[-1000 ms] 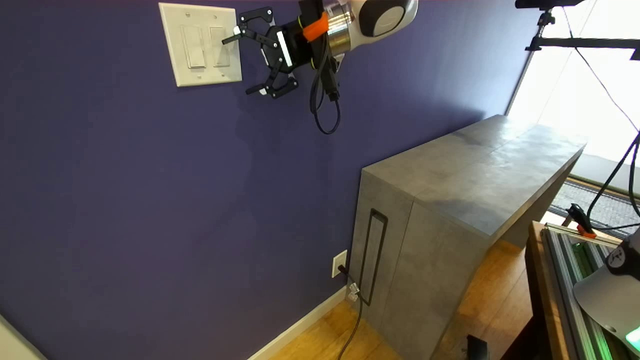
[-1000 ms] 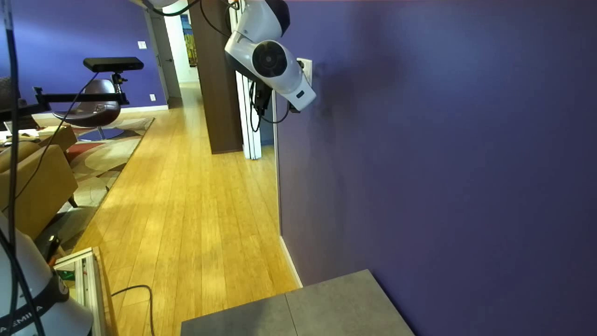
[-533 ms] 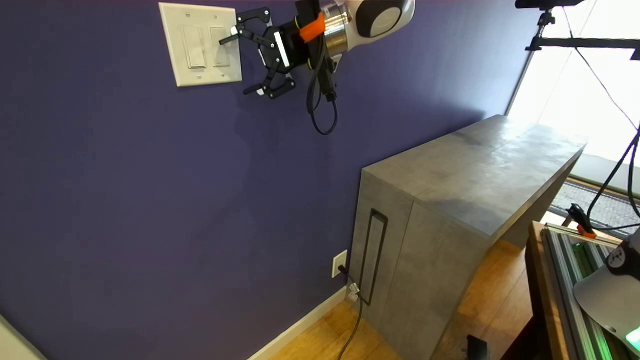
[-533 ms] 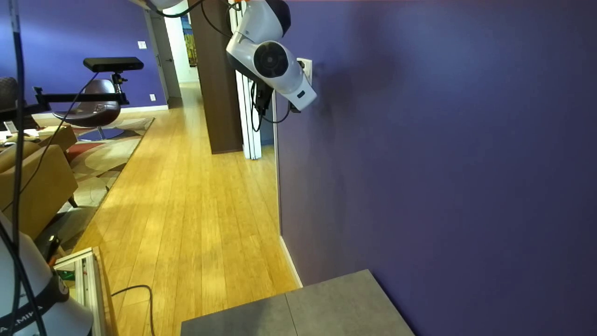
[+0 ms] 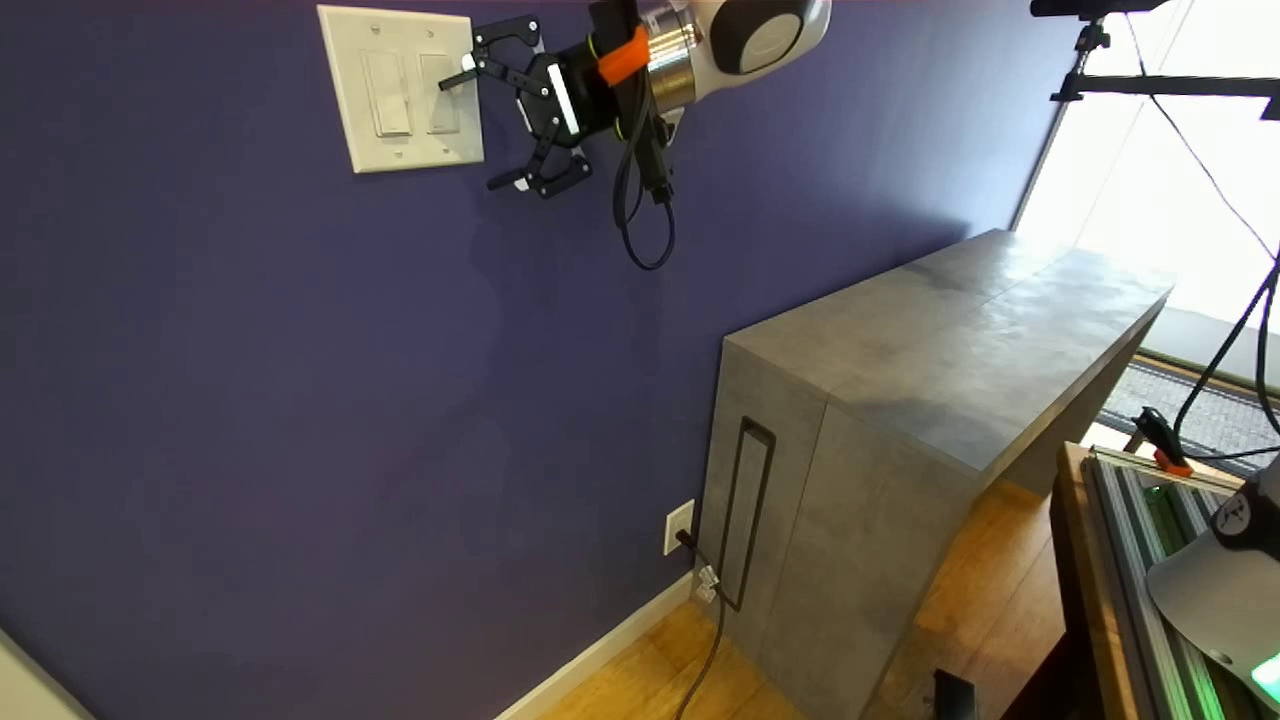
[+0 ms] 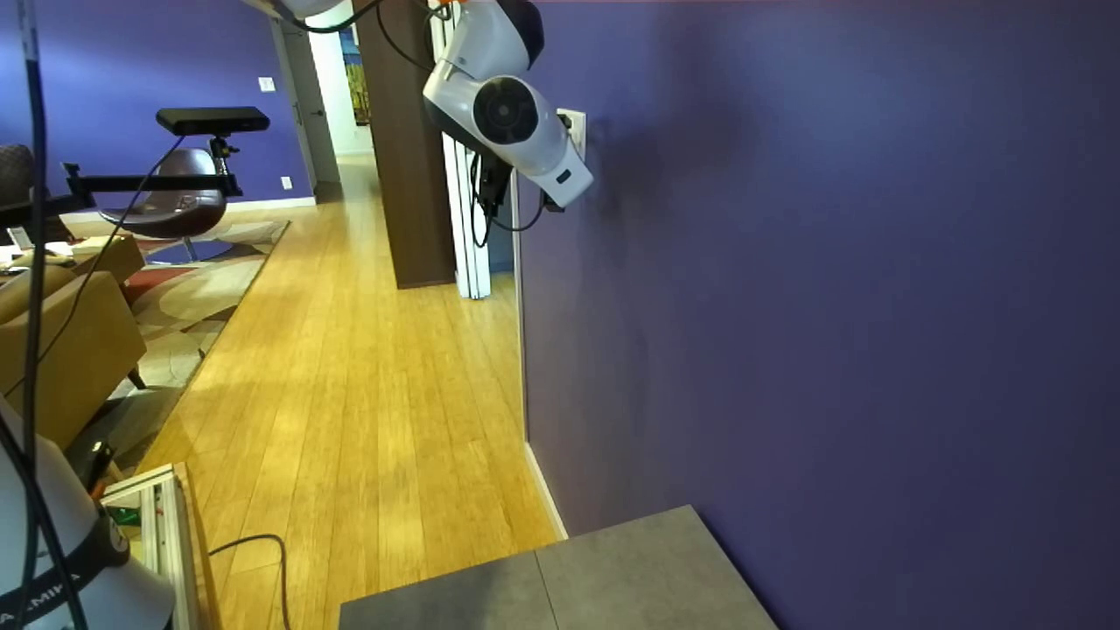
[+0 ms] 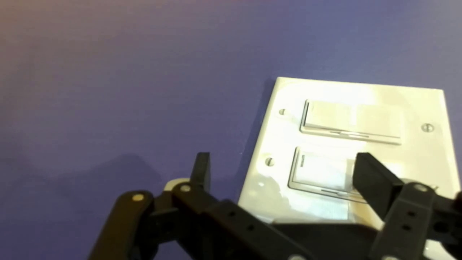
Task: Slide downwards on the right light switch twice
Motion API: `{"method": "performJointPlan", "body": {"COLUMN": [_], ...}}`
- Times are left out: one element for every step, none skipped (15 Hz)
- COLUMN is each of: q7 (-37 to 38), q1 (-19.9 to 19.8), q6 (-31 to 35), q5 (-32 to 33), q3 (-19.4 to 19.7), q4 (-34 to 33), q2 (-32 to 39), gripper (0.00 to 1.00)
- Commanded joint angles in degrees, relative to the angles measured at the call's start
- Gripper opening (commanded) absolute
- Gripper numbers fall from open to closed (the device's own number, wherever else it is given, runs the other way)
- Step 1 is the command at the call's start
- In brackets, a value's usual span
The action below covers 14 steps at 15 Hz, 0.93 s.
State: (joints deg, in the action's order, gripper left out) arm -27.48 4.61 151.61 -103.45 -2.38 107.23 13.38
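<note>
The right light switch [image 5: 440,115] is a tall white paddle in the white wall plate [image 5: 348,130], beside the identical left switch [image 5: 388,95]. In the wrist view the right switch [image 7: 321,171] is the lower one, nearer the gripper. My gripper [image 5: 466,135] is open and empty. Its upper finger lies over the middle of the right switch and hides part of it; I cannot tell if it touches. The lower finger is below the plate, before the blue wall. The wrist view shows both fingers of the gripper [image 7: 283,162] wide apart. In an exterior view the plate [image 6: 576,131] is mostly behind the arm.
A grey desk [image 5: 940,340] stands against the wall, lower right of the arm. A small outlet plate [image 5: 679,522] with a plugged cord sits low on the wall. A cable loop [image 5: 650,230] hangs from the wrist. A black camera [image 6: 213,120] stands on a bar.
Between one second and half a second ago, the gripper moved slightly left, its upper finger a little further over the right switch. Since then it is almost still. The fingers stay open.
</note>
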Motion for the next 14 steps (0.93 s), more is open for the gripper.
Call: {"method": "performJointPlan", "body": {"q7": [0.0, -0.08, -0.16, -0.07, 0.18, 0.18, 0.2, 0.44, 0.53, 0.66, 0.79, 0.91, 1.04, 1.13], "q1": [0.47, 0.5, 0.53, 0.54, 0.54, 0.5, 0.49, 0.49, 0.47, 0.44, 0.4, 0.39, 0.31, 0.33], "q6": [2.89, 3.03, 3.24, 3.38, 3.45, 3.48, 3.46, 3.36, 3.28, 3.23, 3.14, 3.15, 2.88, 2.99], "q5": [-1.12, -1.15, -1.2, -1.04, -0.94, -0.99, -0.88, -0.68, -0.62, -0.55, -0.48, -0.33, -0.41, -0.25], "q3": [0.02, 0.03, 0.05, 0.08, 0.09, 0.13, 0.15, 0.14, 0.14, 0.17, 0.19, 0.21, 0.22, 0.24], "q4": [-1.31, -1.31, -1.23, -1.07, -0.93, -0.89, -0.85, -0.79, -0.82, -0.82, -0.79, -0.77, -0.77, -0.77], "q2": [0.63, 0.59, 0.43, 0.23, 0.05, -0.01, 0.03, 0.09, 0.24, 0.34, 0.41, 0.52, 0.64, 0.72], "gripper": [1.0, 1.0, 1.0, 1.0, 1.0, 1.0, 1.0, 1.0, 1.0, 1.0, 1.0, 1.0, 1.0, 1.0]}}
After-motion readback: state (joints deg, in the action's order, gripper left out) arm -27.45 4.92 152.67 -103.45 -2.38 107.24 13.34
